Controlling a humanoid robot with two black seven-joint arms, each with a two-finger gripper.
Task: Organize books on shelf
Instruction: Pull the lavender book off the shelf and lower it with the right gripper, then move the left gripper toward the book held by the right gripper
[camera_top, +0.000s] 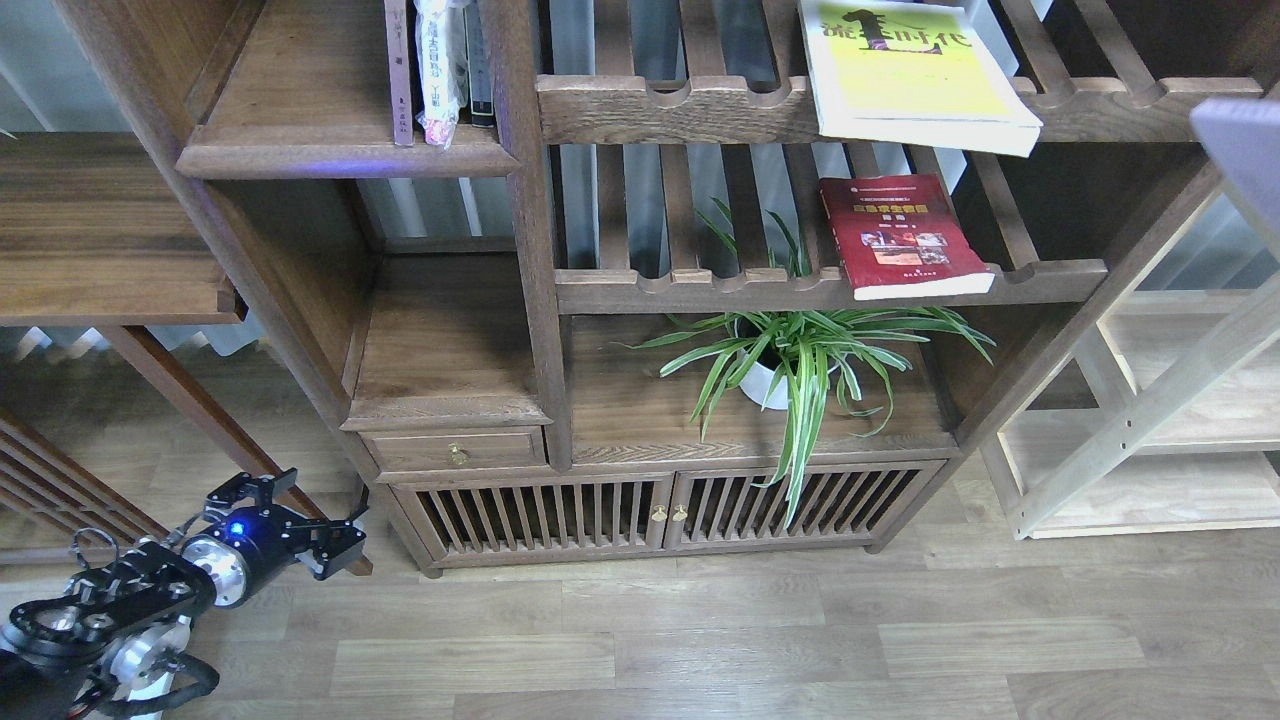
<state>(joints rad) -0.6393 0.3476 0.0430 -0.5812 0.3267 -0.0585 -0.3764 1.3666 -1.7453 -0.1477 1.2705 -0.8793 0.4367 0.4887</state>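
Slatted rack (800, 290), red bk (905, 235) flat, spine left

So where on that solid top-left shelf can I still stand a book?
The solid shelf board is bare from its left wall to the three upright books, which crowd against the right post. The yellow-green book and red book lie on slatted racks.

Single head view, high, angled forward-down onto shelving unit (540, 300) and floor (700, 640); mid-range.
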